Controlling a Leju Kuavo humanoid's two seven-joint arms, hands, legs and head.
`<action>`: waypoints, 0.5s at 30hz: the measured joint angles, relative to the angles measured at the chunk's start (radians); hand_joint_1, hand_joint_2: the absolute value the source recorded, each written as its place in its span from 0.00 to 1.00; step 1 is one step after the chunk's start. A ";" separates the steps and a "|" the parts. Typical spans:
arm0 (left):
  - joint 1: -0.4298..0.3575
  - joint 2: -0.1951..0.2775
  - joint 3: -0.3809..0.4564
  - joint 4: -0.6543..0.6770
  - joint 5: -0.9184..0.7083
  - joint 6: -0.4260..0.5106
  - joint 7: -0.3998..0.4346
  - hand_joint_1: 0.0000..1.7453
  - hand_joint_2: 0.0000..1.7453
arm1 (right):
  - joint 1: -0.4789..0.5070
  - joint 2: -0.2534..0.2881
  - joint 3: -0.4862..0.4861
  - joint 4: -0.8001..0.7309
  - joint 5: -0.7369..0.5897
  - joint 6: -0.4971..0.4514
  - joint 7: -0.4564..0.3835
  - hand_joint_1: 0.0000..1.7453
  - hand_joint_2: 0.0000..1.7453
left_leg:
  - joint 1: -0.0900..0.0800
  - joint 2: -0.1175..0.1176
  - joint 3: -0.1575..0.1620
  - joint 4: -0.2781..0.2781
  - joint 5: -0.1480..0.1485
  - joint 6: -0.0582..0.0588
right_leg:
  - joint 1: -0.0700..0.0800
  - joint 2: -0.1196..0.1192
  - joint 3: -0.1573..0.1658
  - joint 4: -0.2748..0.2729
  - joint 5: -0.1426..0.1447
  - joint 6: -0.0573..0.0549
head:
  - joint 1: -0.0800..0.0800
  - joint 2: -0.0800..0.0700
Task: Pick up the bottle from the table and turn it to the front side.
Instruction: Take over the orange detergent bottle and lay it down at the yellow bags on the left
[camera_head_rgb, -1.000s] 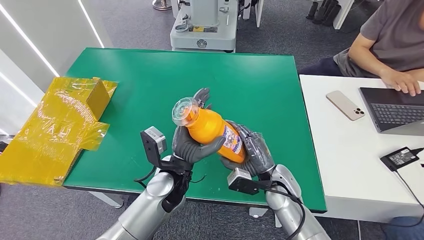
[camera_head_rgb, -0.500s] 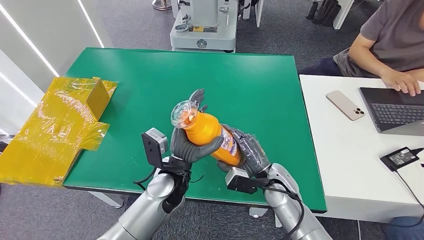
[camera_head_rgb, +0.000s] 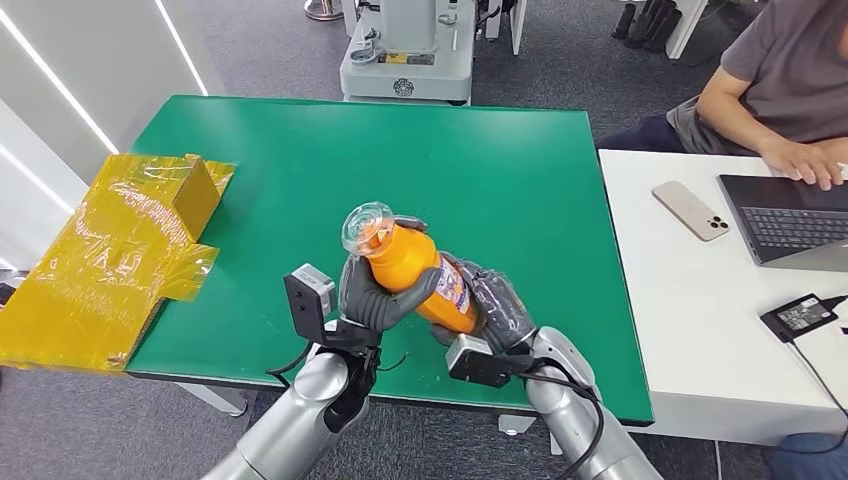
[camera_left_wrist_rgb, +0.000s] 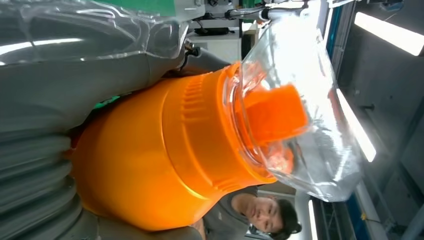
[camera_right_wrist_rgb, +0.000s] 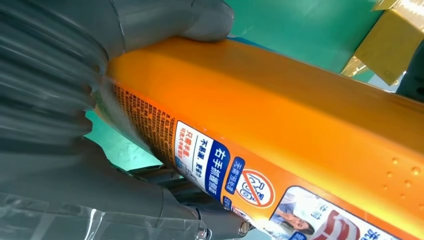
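Left hand: the left hand (camera_head_rgb: 375, 292) is grasping the upper part of the orange bottle (camera_head_rgb: 420, 270), its thumb lying across the shoulder just below the cap; in the left wrist view the grey thumb (camera_left_wrist_rgb: 75, 80) is pressing against the orange body.
Right hand: the right hand (camera_head_rgb: 495, 305) is wrapping around the lower, labelled end of the orange bottle; in the right wrist view its thumb (camera_right_wrist_rgb: 165, 20) is resting on the orange side above the printed label (camera_right_wrist_rgb: 220, 170).
Bottle: it is being held in the air over the near edge of the green table (camera_head_rgb: 500, 160), tilting with its clear dome cap (camera_head_rgb: 367, 226) pointing up and to the left and its base down to the right; the clear dome cap is covering an orange nozzle (camera_left_wrist_rgb: 275, 112).
Left side: a yellow taped cardboard box (camera_head_rgb: 120, 250) is lying at the table's left edge, well apart from the hands.
Right side: a white desk (camera_head_rgb: 700, 330) is standing beside the table, carrying a phone (camera_head_rgb: 690, 210), a laptop (camera_head_rgb: 790, 215) and a black power adapter (camera_head_rgb: 798, 316).
Far right: a person (camera_head_rgb: 780, 80) is sitting with a hand on the laptop.
Far: a grey machine base (camera_head_rgb: 407, 55) is standing beyond the table's far edge.
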 joint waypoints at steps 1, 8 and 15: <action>0.000 0.000 0.000 0.000 0.000 -0.001 0.000 1.00 1.00 | 0.000 0.001 0.000 0.000 0.004 -0.001 0.000 1.00 1.00 | 0.000 0.000 0.000 0.000 0.000 0.000 | 0.000 0.000 0.000 0.000 0.000 0.000 | 0.000 0.000; 0.000 0.001 0.000 0.000 0.002 -0.005 0.001 1.00 1.00 | 0.006 0.003 -0.002 0.000 0.019 -0.017 0.007 0.58 1.00 | 0.000 0.000 0.000 0.000 0.000 0.000 | 0.000 0.000 0.000 0.000 0.000 0.000 | 0.000 0.000; 0.001 0.000 0.000 0.001 0.003 -0.006 0.004 1.00 1.00 | 0.022 0.012 -0.003 -0.007 0.030 -0.069 0.039 0.00 1.00 | 0.000 0.000 0.000 0.000 0.000 0.000 | 0.000 0.000 0.000 0.000 0.000 0.000 | 0.000 0.000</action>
